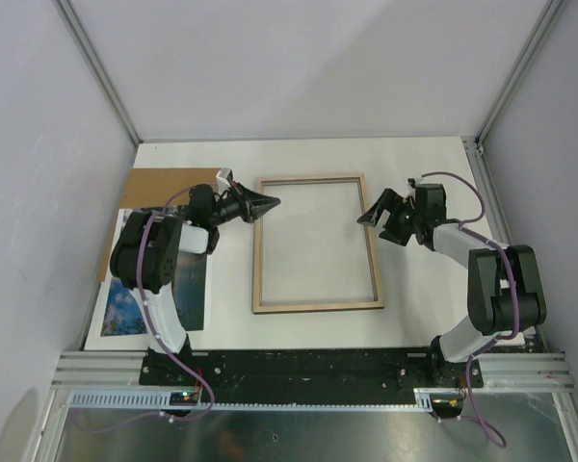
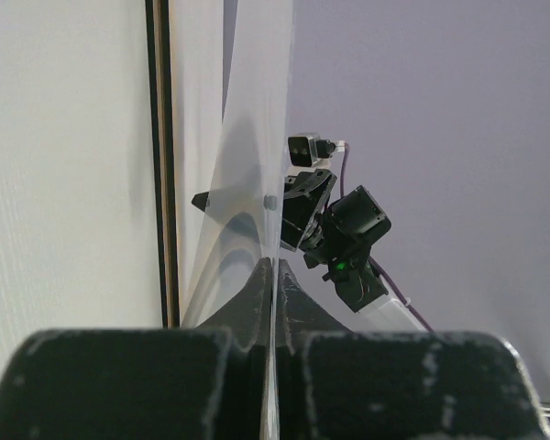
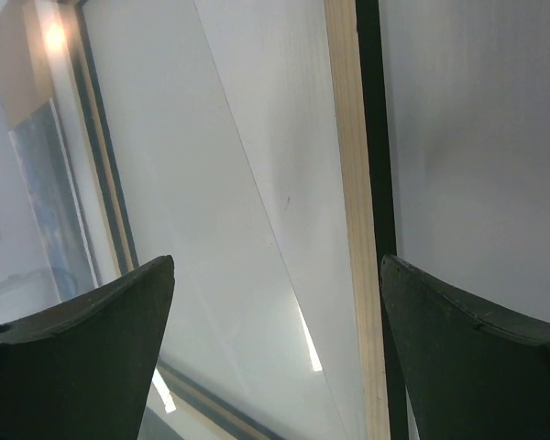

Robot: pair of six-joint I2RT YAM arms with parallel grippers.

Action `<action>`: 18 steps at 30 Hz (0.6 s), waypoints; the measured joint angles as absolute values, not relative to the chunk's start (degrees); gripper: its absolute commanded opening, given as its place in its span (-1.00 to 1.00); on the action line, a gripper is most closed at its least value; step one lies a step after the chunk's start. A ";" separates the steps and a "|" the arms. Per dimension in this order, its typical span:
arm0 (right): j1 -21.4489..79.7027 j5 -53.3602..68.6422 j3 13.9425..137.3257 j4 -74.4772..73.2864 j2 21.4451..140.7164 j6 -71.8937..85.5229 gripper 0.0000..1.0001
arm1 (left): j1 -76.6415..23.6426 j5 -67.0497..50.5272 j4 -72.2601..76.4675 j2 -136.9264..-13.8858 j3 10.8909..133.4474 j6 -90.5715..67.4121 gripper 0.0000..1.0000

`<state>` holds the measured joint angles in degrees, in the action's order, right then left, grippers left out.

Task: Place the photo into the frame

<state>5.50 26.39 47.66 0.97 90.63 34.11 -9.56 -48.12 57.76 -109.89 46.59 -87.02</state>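
The frame (image 1: 316, 306) lies in the middle of the table with its pale wood reverse up. My left gripper (image 1: 270, 203) is at the frame's upper left corner, shut on the edge of the thin clear pane (image 2: 252, 137), which rises tilted above the left rail (image 2: 162, 183). My right gripper (image 1: 379, 212) hangs open over the right rail (image 3: 348, 183), nothing between its fingers, with the slanting pane (image 3: 211, 183) below. The photo (image 1: 123, 310) lies picture side up at the table's left edge, partly hidden under my left arm.
A brown cardboard backing board (image 1: 164, 183) lies at the back left, behind the photo. Grey enclosure walls with metal posts (image 1: 96, 67) close in the table on three sides. The black base rail (image 1: 308, 366) runs along the near edge.
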 measured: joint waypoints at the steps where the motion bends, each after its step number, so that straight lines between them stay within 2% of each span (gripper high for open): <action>1: 5.50 26.39 47.66 0.97 90.63 34.11 0.98 | -9.56 -48.12 57.78 -109.89 46.54 -87.00 -1.00; 18: 5.50 26.39 47.66 0.95 90.63 34.09 0.98 | -9.56 -48.21 57.78 -109.89 45.65 -86.37 -1.00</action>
<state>5.50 26.39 47.66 0.95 90.63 34.09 -9.56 -48.21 57.78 -109.89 45.65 -86.37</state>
